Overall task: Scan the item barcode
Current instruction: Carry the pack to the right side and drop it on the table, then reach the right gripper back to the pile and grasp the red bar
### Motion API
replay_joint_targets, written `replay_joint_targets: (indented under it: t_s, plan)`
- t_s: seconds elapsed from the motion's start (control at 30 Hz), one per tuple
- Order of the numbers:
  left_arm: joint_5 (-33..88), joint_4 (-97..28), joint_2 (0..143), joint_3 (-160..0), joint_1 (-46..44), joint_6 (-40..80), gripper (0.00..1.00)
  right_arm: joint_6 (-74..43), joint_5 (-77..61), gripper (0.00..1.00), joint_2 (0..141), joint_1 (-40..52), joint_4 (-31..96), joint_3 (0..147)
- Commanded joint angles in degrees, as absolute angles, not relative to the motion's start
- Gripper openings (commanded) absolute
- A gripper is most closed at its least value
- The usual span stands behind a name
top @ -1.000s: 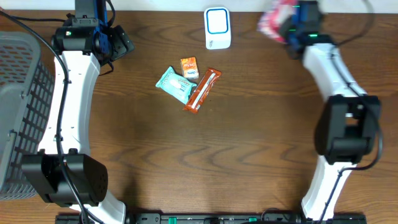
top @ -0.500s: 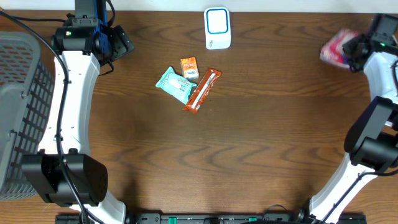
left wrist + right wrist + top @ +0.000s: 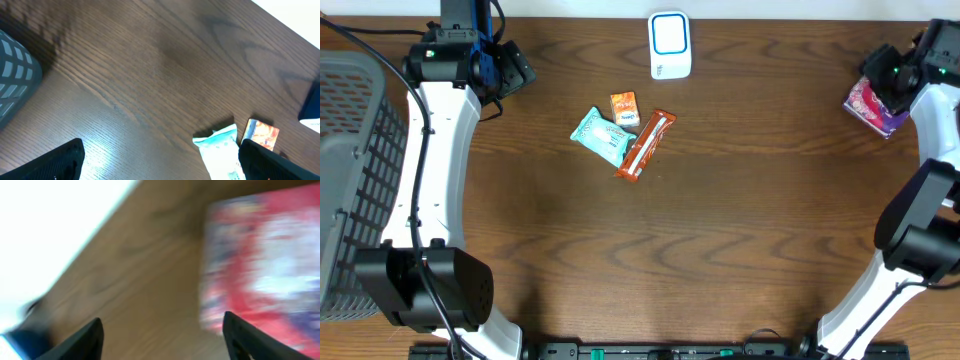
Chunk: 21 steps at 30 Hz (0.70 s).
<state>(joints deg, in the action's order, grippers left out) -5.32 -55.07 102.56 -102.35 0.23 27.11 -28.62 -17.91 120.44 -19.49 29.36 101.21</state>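
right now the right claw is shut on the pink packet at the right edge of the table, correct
Not quite. The right claw is open, not shut on anything: the right wrist view, though blurred, shows its fingers spread wide with nothing between them. The pink packet lies loose on the table just beyond them. It is at the right edge of the table, as you said.

In the right wrist view the red packet [image 3: 260, 265] is blurred, its print unreadable, and the right edge cuts it off.

Wooden table [image 3: 720, 220] holds scanner [image 3: 670, 45], teal pouch [image 3: 601, 135], orange sachet [image 3: 624, 107], snack bar [image 3: 647, 144], pink packet [image 3: 872, 105]
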Motion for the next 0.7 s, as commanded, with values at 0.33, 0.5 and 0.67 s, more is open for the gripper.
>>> replay_joint_targets:
  t_s: [0.33, 0.5, 0.67]
  plan:
    - [-6.3, -55.0, 102.8, -102.2, 0.3, 26.8, 0.98, -21.0, -29.1, 0.81, 116.7, 2.1, 43.4, 100.3]
    - [-6.3, -55.0, 102.8, -102.2, 0.3, 26.8, 0.98, -22.8, -26.5, 0.72, 120.4, 12.7, 42.7, 98.3]
    - [-6.3, -55.0, 102.8, -102.2, 0.3, 26.8, 0.98, -29.2, -23.4, 0.68, 123.6, 21.1, 42.0, 98.3]
